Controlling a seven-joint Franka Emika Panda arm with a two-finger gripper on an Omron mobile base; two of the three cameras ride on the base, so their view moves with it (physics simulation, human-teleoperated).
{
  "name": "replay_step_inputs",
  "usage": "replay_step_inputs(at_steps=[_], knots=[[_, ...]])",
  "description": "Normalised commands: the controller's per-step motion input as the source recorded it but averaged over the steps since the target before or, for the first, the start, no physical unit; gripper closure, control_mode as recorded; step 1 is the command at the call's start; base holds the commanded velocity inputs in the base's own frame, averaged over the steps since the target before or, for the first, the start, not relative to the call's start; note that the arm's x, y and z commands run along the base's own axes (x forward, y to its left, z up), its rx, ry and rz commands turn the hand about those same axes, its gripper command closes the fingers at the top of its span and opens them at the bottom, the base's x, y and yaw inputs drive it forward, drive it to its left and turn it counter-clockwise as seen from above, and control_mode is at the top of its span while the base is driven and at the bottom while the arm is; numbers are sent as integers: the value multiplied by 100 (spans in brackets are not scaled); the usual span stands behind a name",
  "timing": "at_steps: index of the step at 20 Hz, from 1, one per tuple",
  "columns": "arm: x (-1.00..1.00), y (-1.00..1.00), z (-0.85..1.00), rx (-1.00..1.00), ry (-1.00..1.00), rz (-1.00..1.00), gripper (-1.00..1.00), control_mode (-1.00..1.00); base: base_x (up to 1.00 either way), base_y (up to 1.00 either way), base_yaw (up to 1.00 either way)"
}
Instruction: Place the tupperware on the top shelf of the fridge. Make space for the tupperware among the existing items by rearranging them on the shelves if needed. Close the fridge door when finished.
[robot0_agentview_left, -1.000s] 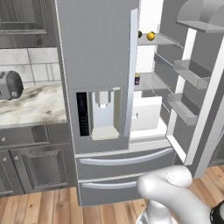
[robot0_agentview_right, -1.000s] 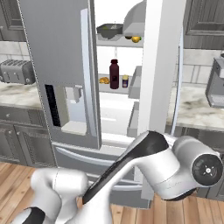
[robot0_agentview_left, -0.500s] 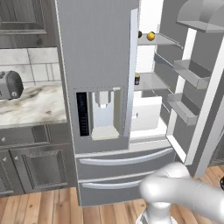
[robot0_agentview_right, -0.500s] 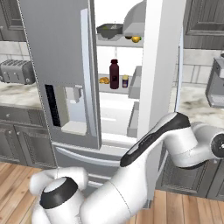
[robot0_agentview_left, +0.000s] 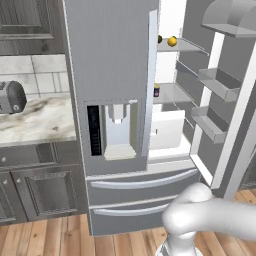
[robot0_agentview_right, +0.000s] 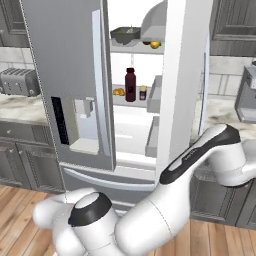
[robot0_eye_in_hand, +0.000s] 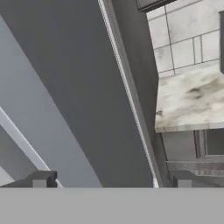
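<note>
The fridge (robot0_agentview_right: 70, 75) stands with its left door shut, carrying the water dispenser panel (robot0_agentview_left: 116, 129), and its right door (robot0_agentview_right: 185, 75) swung open toward the camera; two wide drawers (robot0_agentview_left: 145, 182) close off the bottom. To the left runs a marble counter (robot0_agentview_left: 35, 120) over dark cabinets (robot0_agentview_left: 40, 192), with a toaster (robot0_agentview_right: 19, 82) on it. Door bins (robot0_agentview_left: 215, 82) line the inside of the open door.

Inside, the top shelf (robot0_agentview_right: 132, 48) holds the tupperware (robot0_agentview_right: 125, 34) at its left, with a yellow fruit (robot0_agentview_right: 155, 45) just to its right. On the shelf below, a maroon bottle (robot0_agentview_right: 130, 85) stands upright between an orange fruit (robot0_agentview_right: 118, 92) on its left and a small can (robot0_agentview_right: 143, 93) on its right.

The gripper (robot0_eye_in_hand: 111, 183) faces the grey door surface; its fingertips (robot0_eye_in_hand: 40, 179) stand wide apart, with nothing between them.
</note>
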Motion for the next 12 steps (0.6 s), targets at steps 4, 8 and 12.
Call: replay_step_inputs(at_steps=[4, 8, 12], knots=[[49, 100, -15, 0, -10, 3, -100, -100, 0, 0, 0], [56, 100, -8, 0, -14, 0, -100, -100, 0, 0, 0], [57, 100, -1, 0, -11, -8, -100, -100, 0, 0, 0]])
